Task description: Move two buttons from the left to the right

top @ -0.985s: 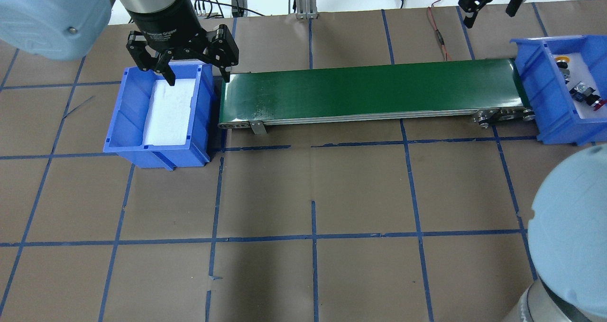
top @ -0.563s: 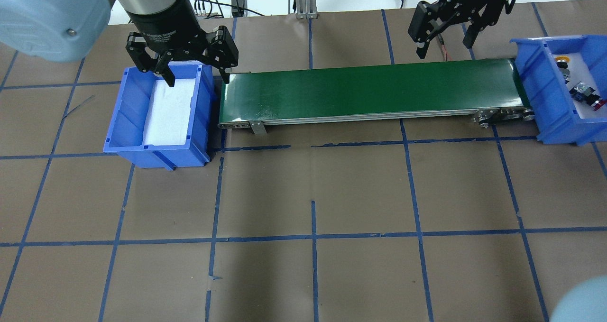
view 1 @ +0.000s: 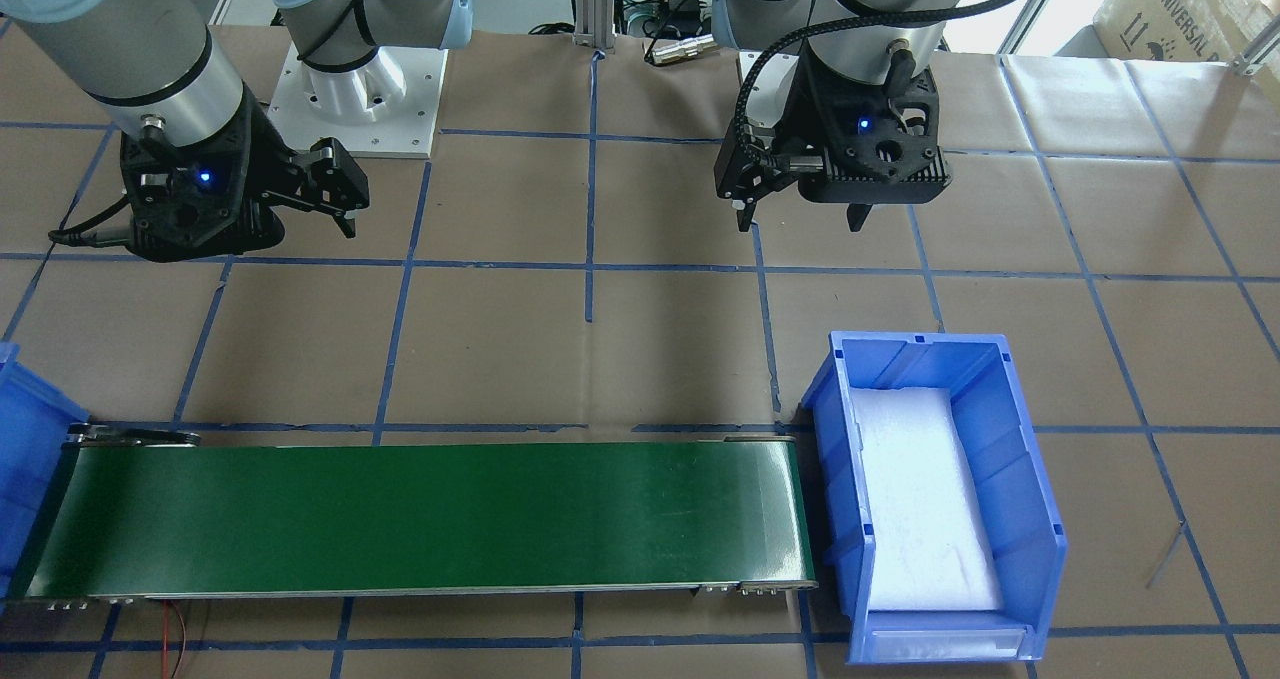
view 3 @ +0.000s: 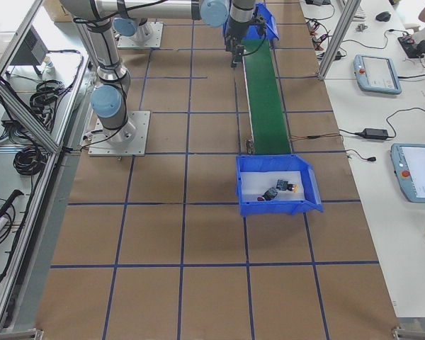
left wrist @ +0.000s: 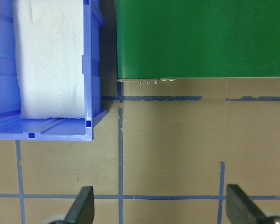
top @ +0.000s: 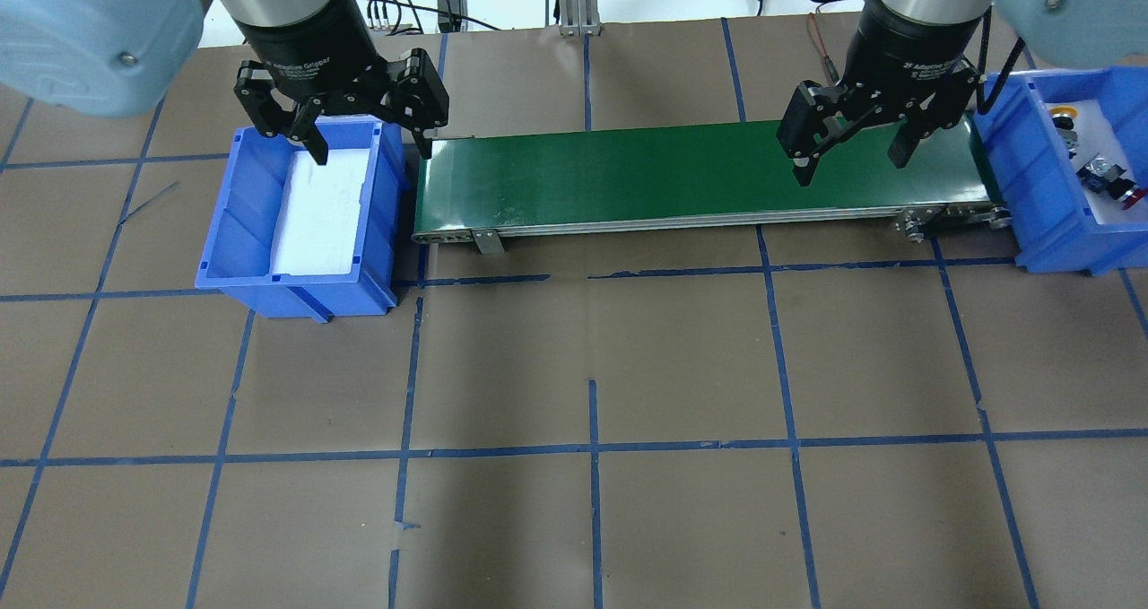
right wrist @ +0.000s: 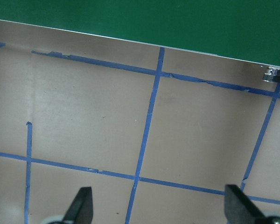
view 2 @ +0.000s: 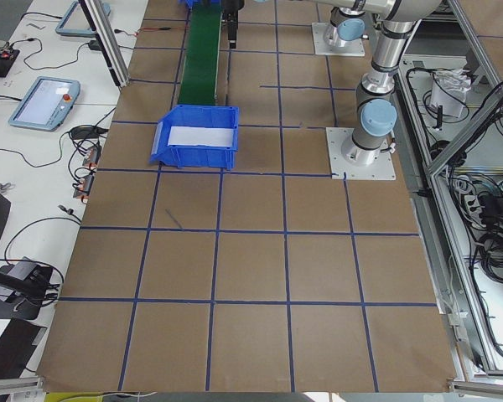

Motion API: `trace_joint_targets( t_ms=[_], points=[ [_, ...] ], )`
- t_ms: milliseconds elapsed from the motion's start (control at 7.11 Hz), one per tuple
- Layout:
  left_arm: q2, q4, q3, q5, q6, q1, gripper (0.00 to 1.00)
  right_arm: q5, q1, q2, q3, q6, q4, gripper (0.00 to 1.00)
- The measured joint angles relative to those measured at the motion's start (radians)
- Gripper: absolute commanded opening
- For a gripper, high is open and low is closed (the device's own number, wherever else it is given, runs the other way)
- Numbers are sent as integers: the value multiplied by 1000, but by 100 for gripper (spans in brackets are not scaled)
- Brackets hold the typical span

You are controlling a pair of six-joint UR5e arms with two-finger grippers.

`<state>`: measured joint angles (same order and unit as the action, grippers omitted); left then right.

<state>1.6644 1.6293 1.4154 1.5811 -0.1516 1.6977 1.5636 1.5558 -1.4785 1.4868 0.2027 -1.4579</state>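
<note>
Both of the small push-button switches with black-grey bodies lie in the blue plastic bin on the robot's right (top: pixel 1009 165), at the outfeed end of the long green conveyor belt (top: pixel 682 174): the yellow-capped button (top: pixel 1065 113) toward the far end, the red-capped button (top: pixel 1117 187) nearer, the two apart from each other. The matching blue bin on the robot's left (top: pixel 235 214) holds only its white foam pad (top: pixel 323 205), so the transfer looks done. The left gripper (top: pixel 375 153) is spread wide and grasps nothing; its wrist camera shows bare brown paper between the fingertips (left wrist: pixel 82 205). The right gripper (top: pixel 850 171) is likewise released and empty. In the overhead view both seem to overlap bin and belt, but the front-facing view places them raised over the taped brown table (view 1: pixel 500 349) on the robot's side of the belt. The remaining hazards, as I judge them, come from arm travel: the right gripper hangs near the loaded bin, and a low sweep toward it could clip the wall and jolt or tip the buttons out. A descent by the left gripper close to the left bin could catch its rim and shove it against the belt's end.
</note>
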Motion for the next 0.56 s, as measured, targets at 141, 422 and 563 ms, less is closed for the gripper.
trace_joint_targets(
  t_ms=[141,422,563],
  points=[
    [0,1,1,-1,2,-14,100,0,-2,-1,0,-7,-1,97],
    [-2,1,5,-5,5,-25,100,3,-2,-5,-3,-45,0,98],
    [-2,1,7,-6,6,-25,100,4,-2,-2,-13,-53,0,99]
  ],
)
